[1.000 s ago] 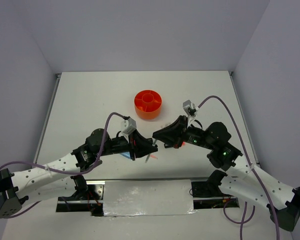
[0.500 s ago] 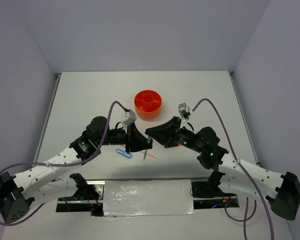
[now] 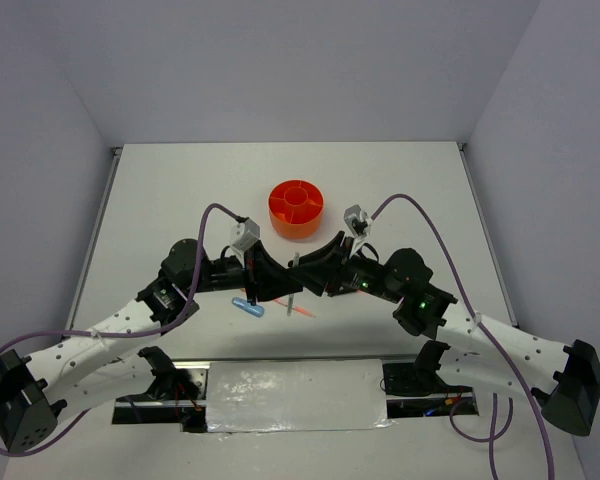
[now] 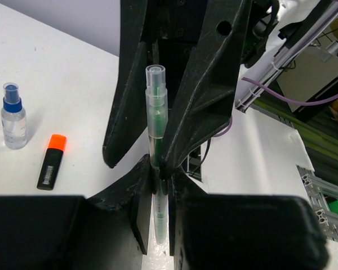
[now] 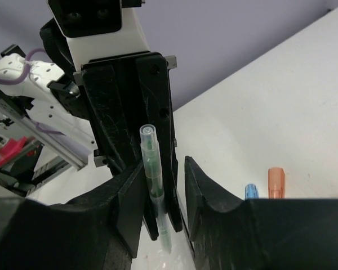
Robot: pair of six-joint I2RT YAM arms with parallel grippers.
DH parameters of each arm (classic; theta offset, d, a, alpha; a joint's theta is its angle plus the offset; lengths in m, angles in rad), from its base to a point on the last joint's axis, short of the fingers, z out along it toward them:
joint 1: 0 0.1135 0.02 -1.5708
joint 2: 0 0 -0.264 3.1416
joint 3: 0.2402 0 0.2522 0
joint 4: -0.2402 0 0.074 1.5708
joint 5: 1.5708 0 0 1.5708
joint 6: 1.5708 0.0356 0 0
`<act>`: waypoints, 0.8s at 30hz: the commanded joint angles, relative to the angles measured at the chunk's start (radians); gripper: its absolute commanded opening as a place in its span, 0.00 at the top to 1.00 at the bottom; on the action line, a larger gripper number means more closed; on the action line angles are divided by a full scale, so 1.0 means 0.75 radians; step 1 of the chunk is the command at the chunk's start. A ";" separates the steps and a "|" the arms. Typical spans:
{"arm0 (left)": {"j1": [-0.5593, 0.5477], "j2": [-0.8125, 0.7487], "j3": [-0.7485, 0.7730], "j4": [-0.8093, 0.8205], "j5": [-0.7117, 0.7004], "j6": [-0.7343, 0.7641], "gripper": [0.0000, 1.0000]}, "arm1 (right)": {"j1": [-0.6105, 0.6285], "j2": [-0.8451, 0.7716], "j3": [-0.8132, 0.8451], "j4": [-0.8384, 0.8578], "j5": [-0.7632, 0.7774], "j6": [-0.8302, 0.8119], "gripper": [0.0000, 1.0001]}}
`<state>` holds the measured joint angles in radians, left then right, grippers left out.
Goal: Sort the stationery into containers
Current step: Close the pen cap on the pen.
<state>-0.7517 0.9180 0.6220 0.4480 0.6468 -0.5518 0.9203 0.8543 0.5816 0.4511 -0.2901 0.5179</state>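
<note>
My left gripper (image 3: 283,283) is shut on a thin clear-grey pen (image 4: 156,107) with a green core and holds it upright above the table. The pen also shows in the top view (image 3: 293,277). My right gripper (image 3: 306,277) faces the left one. Its jaws stand open on either side of the same pen (image 5: 150,157), which lies against the left finger (image 5: 132,188). The round orange tub (image 3: 296,208) stands just behind the grippers. A blue capsule (image 3: 248,307) and a pink pen (image 3: 301,313) lie below them.
In the left wrist view a small blue-capped bottle (image 4: 13,116) and a black highlighter with an orange end (image 4: 50,169) lie on the table. In the right wrist view a blue capsule (image 5: 251,191) and an orange capsule (image 5: 276,181) lie side by side.
Both grippers have closed in on each other over the table's middle. The left one kept hold of the pen and the right one's open jaws now straddle it.
</note>
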 commanded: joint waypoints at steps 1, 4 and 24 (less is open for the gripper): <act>0.014 -0.026 -0.005 0.247 -0.108 -0.005 1.00 | 0.033 -0.030 0.022 -0.188 -0.069 -0.032 0.61; 0.012 -0.030 -0.032 0.258 -0.126 -0.011 1.00 | 0.033 -0.049 0.012 -0.166 -0.065 -0.018 0.81; 0.014 -0.097 0.303 -0.905 -1.045 -0.037 0.01 | -0.174 0.247 0.269 -0.041 0.290 -0.451 1.00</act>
<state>-0.7475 0.8532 0.7448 0.0723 0.1616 -0.5323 0.8165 0.9878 0.6880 0.3649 -0.1902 0.3248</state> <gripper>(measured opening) 0.993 0.146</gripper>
